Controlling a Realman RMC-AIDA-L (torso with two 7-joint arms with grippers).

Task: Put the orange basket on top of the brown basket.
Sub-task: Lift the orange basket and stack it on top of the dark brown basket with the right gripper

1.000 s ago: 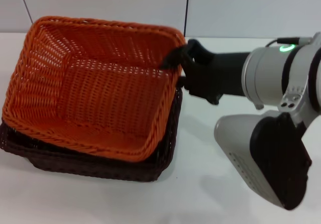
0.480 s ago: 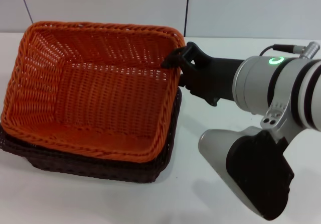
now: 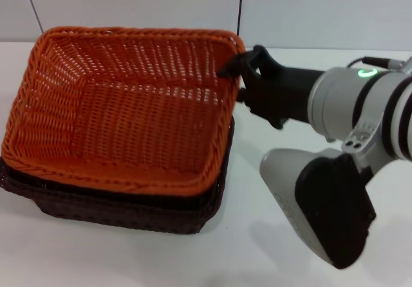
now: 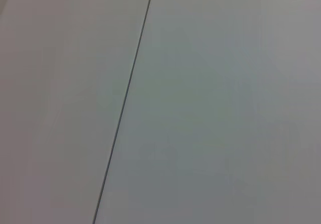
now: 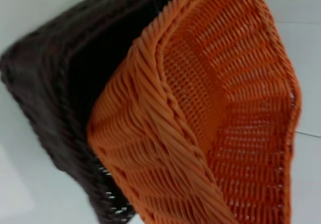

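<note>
Orange basket (image 3: 122, 107) is held tilted over the brown basket (image 3: 129, 213) on the white bench (image 3: 257, 255), so stacking isn't done yet. Right claw (image 3: 235, 65) is at its far right corner, seemingly pinching the rim; lowering, release and withdrawal remain.

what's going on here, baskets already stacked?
The right end effector is at the far right corner of the orange basket, fingers over its braided rim. The orange basket is held tilted over the brown basket on the white table, with the brown rim showing along the front and right side. So the stack isn't made yet, and the right arm hasn't left the rim. The left arm is out of the head view; its wrist camera shows only a blank wall.
</note>
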